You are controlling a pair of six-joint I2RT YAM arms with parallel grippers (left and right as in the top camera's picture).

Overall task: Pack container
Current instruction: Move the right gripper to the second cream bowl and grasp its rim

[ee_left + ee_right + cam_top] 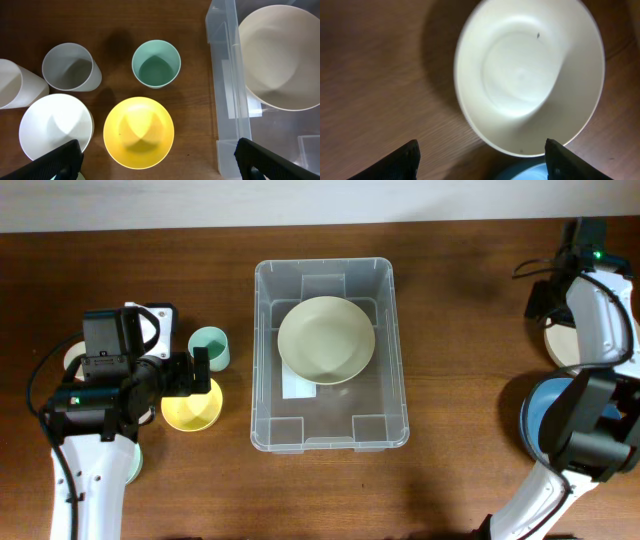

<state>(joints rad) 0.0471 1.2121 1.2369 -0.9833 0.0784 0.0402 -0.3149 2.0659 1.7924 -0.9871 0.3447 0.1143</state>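
Over the yellow bowl (138, 132), with left gripper (157, 157) spread wide, lower straight, pinch one wall clear of the teal cup (156, 63), then lift across into the container (330, 415) mid-table, minding the right gripper (480, 161), also spread, above the white bowl (530, 75).

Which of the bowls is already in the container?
The pale green bowl, inside the container; the yellow bowl and white bowl sit outside on the table.
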